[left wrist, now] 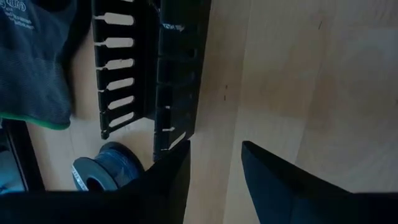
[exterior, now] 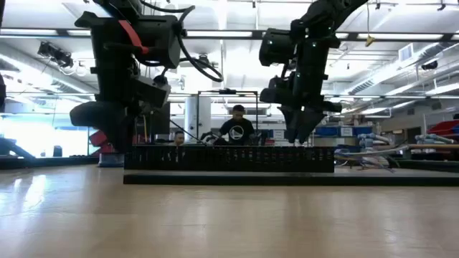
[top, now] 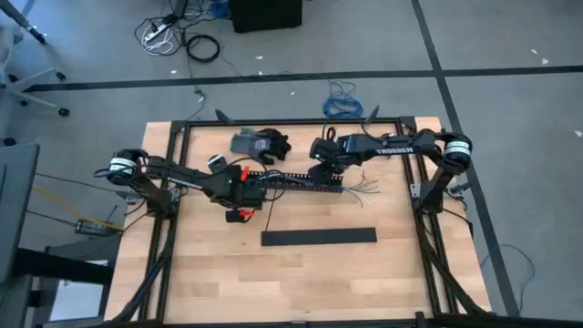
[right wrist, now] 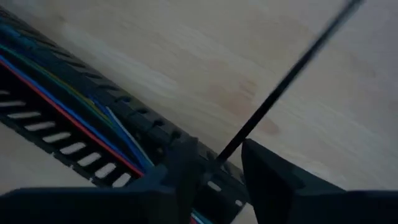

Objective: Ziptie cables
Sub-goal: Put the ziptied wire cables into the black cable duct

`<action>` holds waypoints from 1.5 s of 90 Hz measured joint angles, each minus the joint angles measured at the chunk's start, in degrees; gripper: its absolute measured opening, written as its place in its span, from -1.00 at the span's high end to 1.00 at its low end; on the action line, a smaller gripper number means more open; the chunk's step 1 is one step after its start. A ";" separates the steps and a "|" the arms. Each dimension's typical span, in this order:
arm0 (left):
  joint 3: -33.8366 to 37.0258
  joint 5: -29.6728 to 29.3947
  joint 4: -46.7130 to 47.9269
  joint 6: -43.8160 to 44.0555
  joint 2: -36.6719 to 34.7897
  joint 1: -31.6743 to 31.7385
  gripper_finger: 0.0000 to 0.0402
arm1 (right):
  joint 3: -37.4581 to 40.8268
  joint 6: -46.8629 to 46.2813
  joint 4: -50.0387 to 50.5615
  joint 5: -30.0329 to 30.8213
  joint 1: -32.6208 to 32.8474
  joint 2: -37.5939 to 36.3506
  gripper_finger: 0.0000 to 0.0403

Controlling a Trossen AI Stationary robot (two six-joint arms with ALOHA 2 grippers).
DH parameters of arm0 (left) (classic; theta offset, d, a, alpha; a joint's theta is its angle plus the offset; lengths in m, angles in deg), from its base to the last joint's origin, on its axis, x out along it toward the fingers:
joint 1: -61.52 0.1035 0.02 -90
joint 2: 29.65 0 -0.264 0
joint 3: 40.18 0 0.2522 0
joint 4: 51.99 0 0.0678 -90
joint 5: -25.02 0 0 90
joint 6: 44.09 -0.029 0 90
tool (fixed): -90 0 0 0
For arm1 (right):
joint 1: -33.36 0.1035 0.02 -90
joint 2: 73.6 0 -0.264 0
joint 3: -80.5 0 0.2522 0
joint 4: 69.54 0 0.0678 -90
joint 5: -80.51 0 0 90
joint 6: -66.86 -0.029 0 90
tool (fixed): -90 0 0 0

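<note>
Both pairs of jaws read open: the right gripper (right wrist: 214, 163) is open over a very thin, straight black plastic ziptie (right wrist: 283, 87) that runs from between its fingers toward the upper right of the right wrist frame, while the left gripper (left wrist: 214, 163) stands with a narrow gap and nothing between its fingers. Largest in the scene is the pale wooden table (top: 310, 282), filling the centre of the high view inside a dark frame. Across its upper middle lies the long black slotted comb-like duct (top: 301, 180), with the left arm reaching to its left end and the right arm coming down near its right end. A wide flat black bar (top: 319, 237) lies below it, well apart. Dark work gloves (top: 260, 144) sit above the duct's left part. The cables, thin blue, green and white wires (right wrist: 74, 106), run along inside the duct, and their ends fan out on the wood (top: 364, 185) just past its right end. To do this step well, I judge the right gripper should close on the ziptie, keep its tip pointed, ease it under the wires through a slot, and the left should steady the duct so it does not slide.
</note>
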 joint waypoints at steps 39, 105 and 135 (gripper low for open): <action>0.00 -0.01 0.04 -0.24 0.00 0.00 0.32 | 1.23 1.38 -3.70 -0.04 0.19 0.00 0.97; 0.00 0.35 0.07 -1.55 0.00 0.01 0.32 | 1.15 -2.13 0.56 0.86 3.21 -0.02 1.00; 0.00 0.41 0.10 -1.55 0.00 0.00 0.32 | 0.55 -1.37 1.47 2.19 3.45 -0.24 1.00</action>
